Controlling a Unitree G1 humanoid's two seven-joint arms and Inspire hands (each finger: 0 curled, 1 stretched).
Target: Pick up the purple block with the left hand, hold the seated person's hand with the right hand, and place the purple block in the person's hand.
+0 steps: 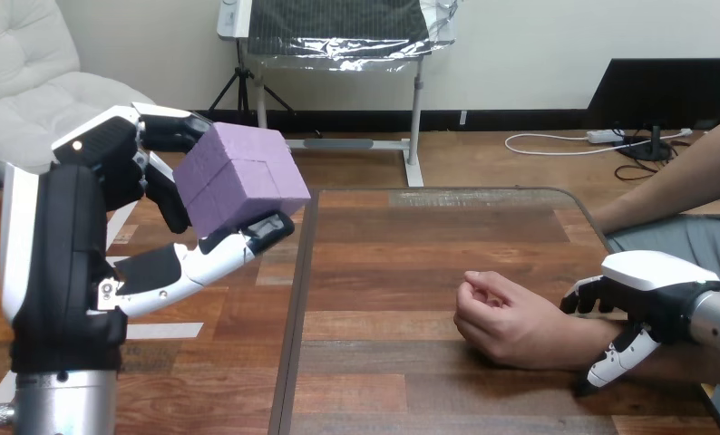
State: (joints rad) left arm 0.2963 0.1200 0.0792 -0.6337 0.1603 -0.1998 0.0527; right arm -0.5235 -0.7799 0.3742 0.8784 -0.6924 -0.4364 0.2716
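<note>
Our left hand (121, 208) is clutching the block (238, 177) high beside the table (384, 272); our right hand (651, 304) is open around the person's wrist (565, 337). The person's hand (497, 317) is lying curled; the block may tumble off.

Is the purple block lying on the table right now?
No, the left hand grips the purple block in the air, off the table.

Wooden table (384, 272) on a wood floor (483, 168); behind it a pale wall (520, 54) — a foil-covered stand (338, 32) at the middle, a white chair (30, 82) left, a dark screen (669, 91) right.
</note>
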